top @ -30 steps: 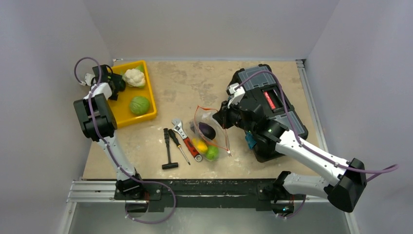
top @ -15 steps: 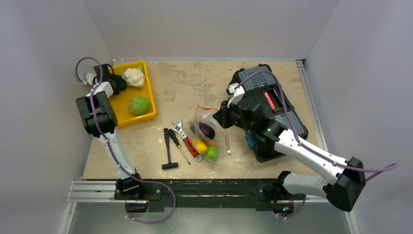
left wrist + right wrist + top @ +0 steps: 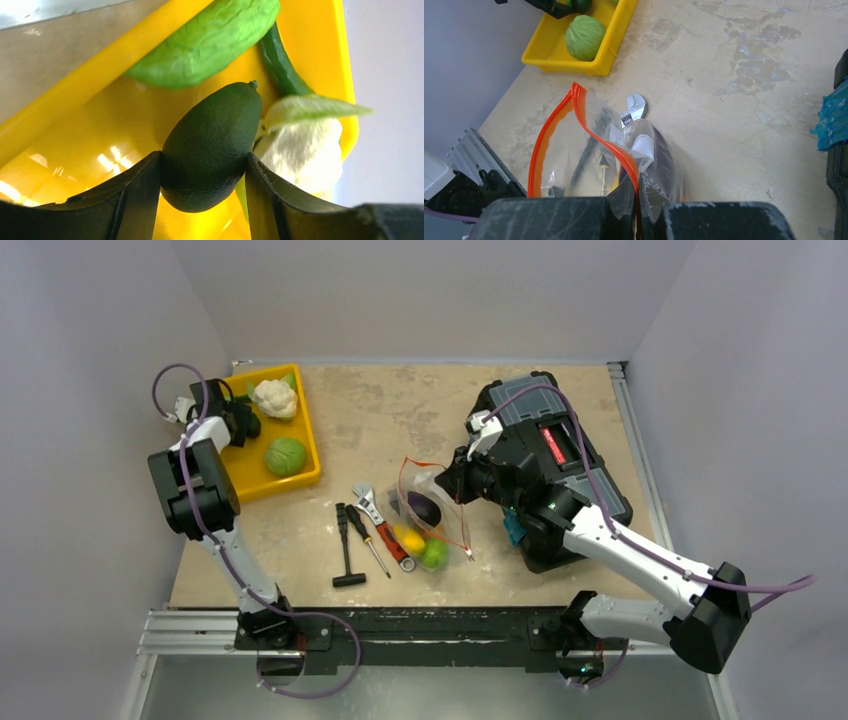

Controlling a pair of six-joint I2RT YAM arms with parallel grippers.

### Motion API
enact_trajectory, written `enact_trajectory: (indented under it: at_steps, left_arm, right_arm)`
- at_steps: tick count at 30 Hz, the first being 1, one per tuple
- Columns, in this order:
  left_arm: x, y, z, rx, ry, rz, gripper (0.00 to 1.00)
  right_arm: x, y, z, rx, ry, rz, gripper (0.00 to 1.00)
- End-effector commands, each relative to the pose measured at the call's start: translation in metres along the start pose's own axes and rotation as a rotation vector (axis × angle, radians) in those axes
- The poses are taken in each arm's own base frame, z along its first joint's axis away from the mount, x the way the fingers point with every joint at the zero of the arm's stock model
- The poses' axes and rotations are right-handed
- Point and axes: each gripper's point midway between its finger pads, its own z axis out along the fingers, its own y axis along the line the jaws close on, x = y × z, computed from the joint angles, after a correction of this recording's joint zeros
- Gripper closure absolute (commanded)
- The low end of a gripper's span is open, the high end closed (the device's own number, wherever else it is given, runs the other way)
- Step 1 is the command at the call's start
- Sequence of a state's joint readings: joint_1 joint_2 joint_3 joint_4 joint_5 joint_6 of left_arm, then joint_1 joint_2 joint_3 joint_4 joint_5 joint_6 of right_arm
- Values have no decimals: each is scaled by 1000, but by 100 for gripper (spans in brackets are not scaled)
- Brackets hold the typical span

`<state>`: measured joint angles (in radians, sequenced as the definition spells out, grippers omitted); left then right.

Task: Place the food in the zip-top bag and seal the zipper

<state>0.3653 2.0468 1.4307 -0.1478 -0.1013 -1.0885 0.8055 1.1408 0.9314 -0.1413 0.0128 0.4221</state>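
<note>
1. A mottled beige table (image 3: 400, 410) stands between plain grey walls. A yellow tray (image 3: 305, 476) sits at its far left corner.
2. The left gripper (image 3: 202, 190) is inside the tray, at its far end. Its fingers are about half spread and press on both sides of a dark green piece (image 3: 210, 145). I cannot tell whether the piece is lifted off the tray floor.
3. Just beside that piece in the tray is the cauliflower (image 3: 275, 398). The cabbage (image 3: 287, 455) lies toward the tray's near end.
4. The zip-top bag (image 3: 430, 515) lies well to the right of the tray. It already holds an eggplant (image 3: 425, 508), a yellow piece (image 3: 410, 538) and a green piece (image 3: 435, 553).
5. The right gripper (image 3: 636, 207) is fully closed, pinching the bag at its zipper (image 3: 594, 135). The mouth gapes upward.
6. Risks:
   - The rounded piece may squirt out of the smooth fingers on the way from the tray.
   - A cauliflower leaf may be dragged along.
   - The bag is held at one edge only, so its mouth could sag shut and the drop miss.
   - The wrench (image 3: 385, 530) lies between the tray and the bag and could be struck by a low pass.
</note>
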Motion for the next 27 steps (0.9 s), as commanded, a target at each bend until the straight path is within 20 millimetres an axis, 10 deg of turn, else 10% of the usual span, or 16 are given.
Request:
enact_trajectory:
  at_steps: [1,11,27]
  left_arm:
    - [-17,-16,-63,62,-24,6,83]
    - [16,-11,-188,258,102,105,85]
    - [185,-4,-430,921,656,585,86]
  right_arm:
    - [-29,16,-7,-42,-70,39,100]
    - [-21,16,-8,-30,-22,105,100]
    - [-15,20,-7,-36,19,172,100]
